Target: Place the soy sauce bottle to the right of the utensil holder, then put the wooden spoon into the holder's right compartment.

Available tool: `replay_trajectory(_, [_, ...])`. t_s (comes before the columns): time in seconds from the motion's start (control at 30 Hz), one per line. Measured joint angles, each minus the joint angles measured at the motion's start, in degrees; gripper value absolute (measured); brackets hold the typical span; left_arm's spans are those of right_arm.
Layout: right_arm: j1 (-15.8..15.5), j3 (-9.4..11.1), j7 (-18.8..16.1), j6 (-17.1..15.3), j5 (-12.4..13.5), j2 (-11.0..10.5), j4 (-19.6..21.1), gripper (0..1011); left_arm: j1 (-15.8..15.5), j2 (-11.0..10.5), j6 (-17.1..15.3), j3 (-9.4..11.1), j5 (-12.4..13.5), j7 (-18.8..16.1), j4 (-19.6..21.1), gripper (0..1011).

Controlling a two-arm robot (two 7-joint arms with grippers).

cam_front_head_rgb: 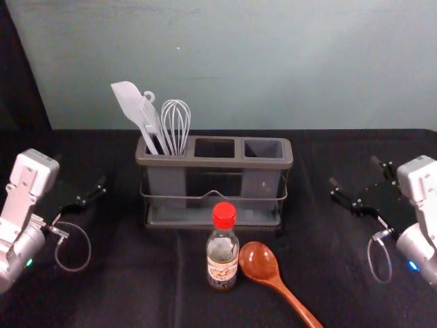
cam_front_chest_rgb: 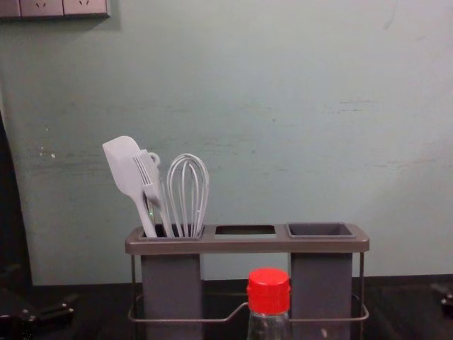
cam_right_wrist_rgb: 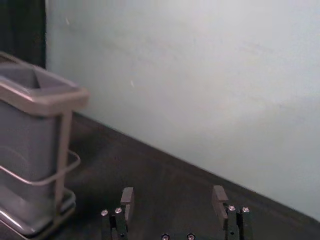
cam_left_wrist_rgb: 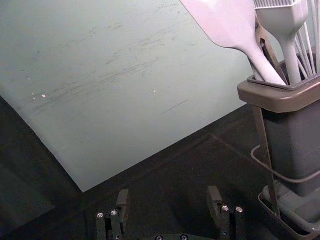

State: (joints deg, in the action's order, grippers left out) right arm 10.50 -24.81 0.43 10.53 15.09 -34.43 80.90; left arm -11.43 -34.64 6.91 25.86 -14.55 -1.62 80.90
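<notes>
spoon (cam_front_head_rgb: 258,262) handle cropped, whisk (cam_front_head_rgb: 175,124) handle hidden, left hand (cam_front_head_rgb: 80,171) left, right hand (cam_front_head_rgb: 354,171) right

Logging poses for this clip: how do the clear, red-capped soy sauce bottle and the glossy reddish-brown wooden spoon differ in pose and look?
The bottle stands upright; the spoon lies down, handle slanting toward the robot's right. The bottle is see-through with a printed label; the spoon is opaque, unlabelled wood. Both rest on black cloth before the grey utensil holder.

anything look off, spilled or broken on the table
Nothing looks spilled or broken. One oddity: the utensil holder has no cup under its middle opening, where the wall shows through, unlike the outer two.
</notes>
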Motion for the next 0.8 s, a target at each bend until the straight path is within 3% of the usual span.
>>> replay_trajectory(0.13, [-1.33,1.32,-1.37,4.95,0.43,0.18,0.47,1003,0.0,0.0,0.0,0.0,0.0,0.0,0.0,1012])
replay_trajectory(0.4, [-5.35,3.57,-2.18,8.07,0.85,-1.28,6.11,1003,0.0,0.0,0.0,0.0,0.0,0.0,0.0,1012])
replay_trajectory(0.67, [-12.37,6.99,-7.23,10.89,6.13,-5.6,15.21,1003,0.0,0.0,0.0,0.0,0.0,0.0,0.0,1011])
replay_trajectory(0.8, [-14.46,7.93,-10.25,11.95,9.07,-7.09,17.08,1003,0.0,0.0,0.0,0.0,0.0,0.0,0.0,1011])
